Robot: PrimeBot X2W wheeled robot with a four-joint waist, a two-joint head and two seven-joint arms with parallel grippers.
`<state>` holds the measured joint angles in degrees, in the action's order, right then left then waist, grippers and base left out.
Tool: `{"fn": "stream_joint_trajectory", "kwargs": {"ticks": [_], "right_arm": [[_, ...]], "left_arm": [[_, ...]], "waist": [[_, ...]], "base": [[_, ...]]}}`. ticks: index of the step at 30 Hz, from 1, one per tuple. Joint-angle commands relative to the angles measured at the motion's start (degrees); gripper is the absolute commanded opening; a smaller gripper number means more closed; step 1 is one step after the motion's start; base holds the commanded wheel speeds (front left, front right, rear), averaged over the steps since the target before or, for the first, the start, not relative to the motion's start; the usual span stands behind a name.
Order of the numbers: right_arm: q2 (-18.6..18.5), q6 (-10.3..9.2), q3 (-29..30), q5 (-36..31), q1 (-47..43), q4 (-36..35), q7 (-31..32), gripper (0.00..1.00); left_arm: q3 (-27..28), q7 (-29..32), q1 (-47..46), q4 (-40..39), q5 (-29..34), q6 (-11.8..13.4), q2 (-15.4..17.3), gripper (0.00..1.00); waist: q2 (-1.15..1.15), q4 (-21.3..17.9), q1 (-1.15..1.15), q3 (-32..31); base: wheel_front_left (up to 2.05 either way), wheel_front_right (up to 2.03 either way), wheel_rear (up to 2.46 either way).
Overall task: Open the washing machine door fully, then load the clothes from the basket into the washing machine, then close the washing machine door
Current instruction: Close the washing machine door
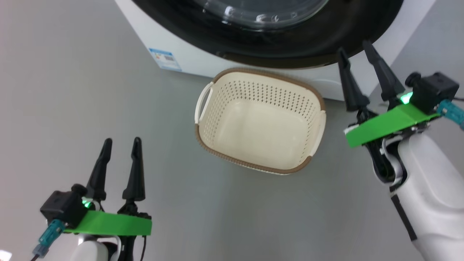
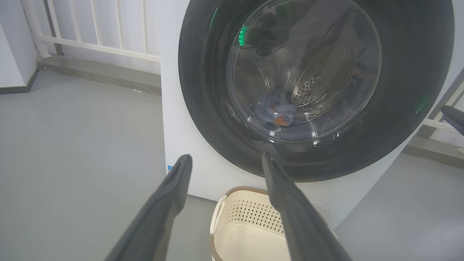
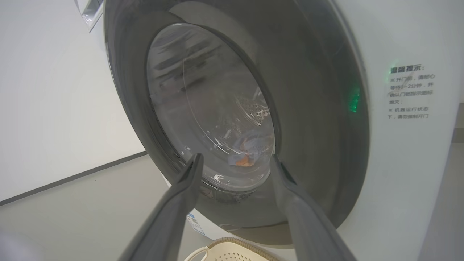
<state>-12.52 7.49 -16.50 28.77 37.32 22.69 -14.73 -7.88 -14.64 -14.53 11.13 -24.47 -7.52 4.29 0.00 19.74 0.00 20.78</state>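
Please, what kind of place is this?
Probably a laundry corner, perhaps a balcony: a white front-loading washing machine, an empty basket on the grey floor before it, a white railing nearby.

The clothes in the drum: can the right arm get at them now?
Probably not. The washing machine door looks shut, and its glass stands between the right fingers and the clothes.

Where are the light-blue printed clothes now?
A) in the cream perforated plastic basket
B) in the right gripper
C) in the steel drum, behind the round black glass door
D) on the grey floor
C: light-blue, orange-printed clothes show through the round glossy black door's glass; the cream perforated basket holds nothing.
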Motion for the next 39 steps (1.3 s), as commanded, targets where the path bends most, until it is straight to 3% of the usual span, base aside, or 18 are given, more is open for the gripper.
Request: {"fn": "stream_joint_trajectory", "kwargs": {"ticks": [1,18,39], "right_arm": [[1.09,0.0,-0.56,0.56,-2.65,-1.52,-0.27,1.0],[2.07,0.0,4.32,0.19,-17.27,-2.22,-0.27,1.0],[1.71,0.0,7.86,-0.55,-26.27,-3.65,-0.27,1.0]], "left_arm": [[2.72,-0.36,1.06,-0.77,0.47,0.03,2.05,1.0],[6.33,-0.36,5.14,1.52,1.03,0.03,7.37,1.0],[7.28,-0.36,10.4,3.25,-0.14,0.03,11.63,1.0]], "waist": [[0.0,-3.02,0.0,-3.6],[0.0,-11.52,0.0,-11.61],[0.0,-21.33,0.0,-17.63]], "base": [[0.0,0.0,0.0],[0.0,0.0,0.0],[0.0,0.0,0.0]]}}
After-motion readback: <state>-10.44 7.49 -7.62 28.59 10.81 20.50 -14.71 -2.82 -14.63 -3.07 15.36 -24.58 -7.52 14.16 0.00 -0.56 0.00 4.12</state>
